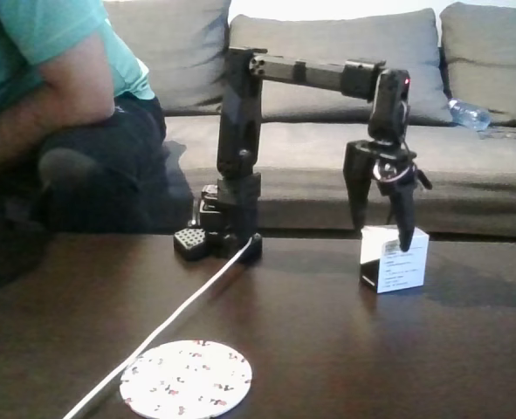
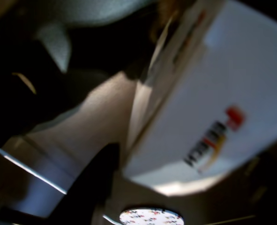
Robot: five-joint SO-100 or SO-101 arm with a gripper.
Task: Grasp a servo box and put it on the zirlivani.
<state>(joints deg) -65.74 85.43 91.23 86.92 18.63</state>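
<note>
Gripper jaws stood spread over the servo box, mid-grasp; next it likely needed closing, lifting, then carrying to the zirlivani on the table.

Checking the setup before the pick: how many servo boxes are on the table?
1. The servo box stands on the dark table, right of the arm's base in the fixed view, with the gripper straddling it. The wrist view shows it close up. No others visible.
</note>
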